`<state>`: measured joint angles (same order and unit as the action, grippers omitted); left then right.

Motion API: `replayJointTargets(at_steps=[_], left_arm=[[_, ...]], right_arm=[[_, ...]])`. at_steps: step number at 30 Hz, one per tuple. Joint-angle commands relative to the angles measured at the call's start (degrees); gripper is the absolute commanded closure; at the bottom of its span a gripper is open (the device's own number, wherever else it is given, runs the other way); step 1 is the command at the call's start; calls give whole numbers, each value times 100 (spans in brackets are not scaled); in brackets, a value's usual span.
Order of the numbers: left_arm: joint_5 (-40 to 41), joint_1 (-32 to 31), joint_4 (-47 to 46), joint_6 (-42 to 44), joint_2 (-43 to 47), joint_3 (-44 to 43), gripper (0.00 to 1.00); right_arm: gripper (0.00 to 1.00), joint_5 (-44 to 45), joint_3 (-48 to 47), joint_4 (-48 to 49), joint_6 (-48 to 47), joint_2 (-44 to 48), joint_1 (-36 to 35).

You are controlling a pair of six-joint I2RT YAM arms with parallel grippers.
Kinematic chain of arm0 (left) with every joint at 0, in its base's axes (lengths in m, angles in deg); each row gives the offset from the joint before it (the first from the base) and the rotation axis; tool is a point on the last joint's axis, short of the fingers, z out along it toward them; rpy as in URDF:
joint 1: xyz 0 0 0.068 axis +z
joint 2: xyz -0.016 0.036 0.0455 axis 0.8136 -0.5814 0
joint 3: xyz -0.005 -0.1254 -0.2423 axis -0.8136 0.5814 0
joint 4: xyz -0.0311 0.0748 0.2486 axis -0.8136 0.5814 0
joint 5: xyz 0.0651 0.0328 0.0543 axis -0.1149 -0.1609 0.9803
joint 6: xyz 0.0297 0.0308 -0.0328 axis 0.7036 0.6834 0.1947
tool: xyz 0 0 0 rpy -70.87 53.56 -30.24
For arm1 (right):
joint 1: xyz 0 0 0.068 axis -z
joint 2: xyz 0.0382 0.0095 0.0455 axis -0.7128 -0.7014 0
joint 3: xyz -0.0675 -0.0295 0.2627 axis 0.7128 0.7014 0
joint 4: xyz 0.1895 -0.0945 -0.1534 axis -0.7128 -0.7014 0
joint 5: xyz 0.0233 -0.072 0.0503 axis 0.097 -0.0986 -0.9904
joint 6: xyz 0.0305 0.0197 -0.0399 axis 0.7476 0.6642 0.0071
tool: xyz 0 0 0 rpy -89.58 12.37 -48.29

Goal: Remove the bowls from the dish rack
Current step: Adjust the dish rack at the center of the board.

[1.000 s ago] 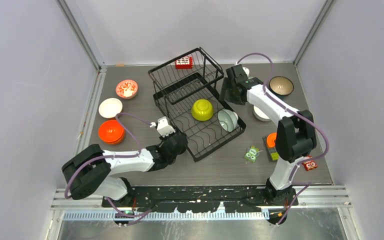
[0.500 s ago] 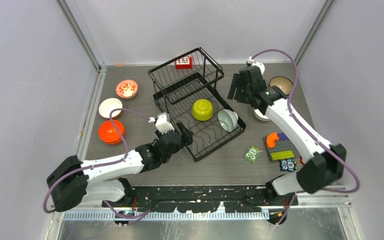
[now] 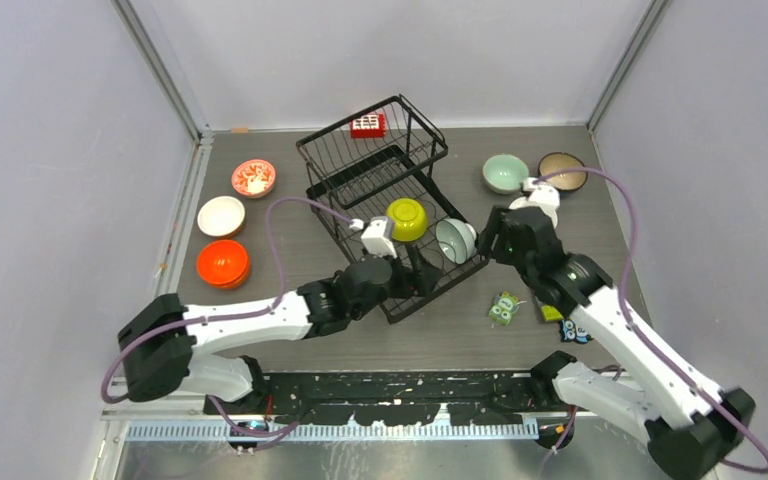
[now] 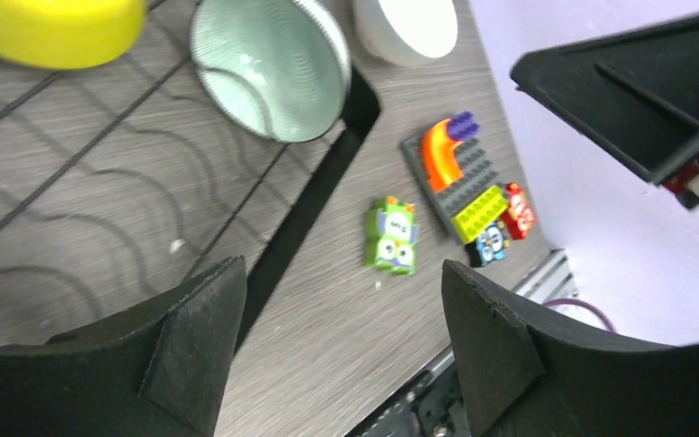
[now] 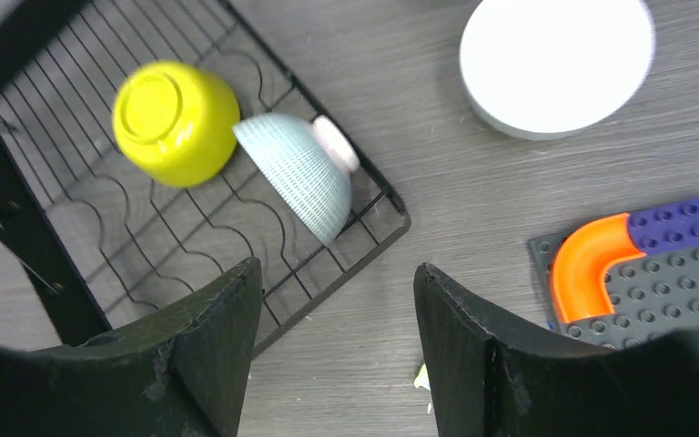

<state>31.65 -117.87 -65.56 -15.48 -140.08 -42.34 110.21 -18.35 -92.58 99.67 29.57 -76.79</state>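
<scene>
Left side: orange bowl (image 3: 223,263) plus two more sit out on the table, so not much spare room there. My L gripper (image 4: 341,264) is wide, empty, well above the rack (image 3: 325,133) near edge, and the wires could snag a finger. Yellow bowl (image 3: 406,219) bottom-up mid-rack. Mint bowl (image 3: 455,240) tipped on its side at the rack's right corner. R gripper (image 5: 338,269) wide too, empty, just right of it. Risk: both arms go for the mint bowl, then clash or knock it off. Toys (image 3: 505,307) crowd near right; far right has three bowls.
</scene>
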Motion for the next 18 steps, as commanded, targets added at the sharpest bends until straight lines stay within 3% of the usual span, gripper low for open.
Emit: replayJointTargets(at_steps=[1, 10, 18], left_arm=[[-139, -42, -1113, 209, -576, -533, 20], [581, -47, -2204, -207, -2407, -1355, 19], [1319, -38, -2892, -222, -3385, -1766, 21]], right_arm=[[33, 890, 251, 151, 571, 1236, -19], [33, 921, 881, -73, 1035, 2263, -18], [33, 723, 1193, -200, 1077, 2900, -18]])
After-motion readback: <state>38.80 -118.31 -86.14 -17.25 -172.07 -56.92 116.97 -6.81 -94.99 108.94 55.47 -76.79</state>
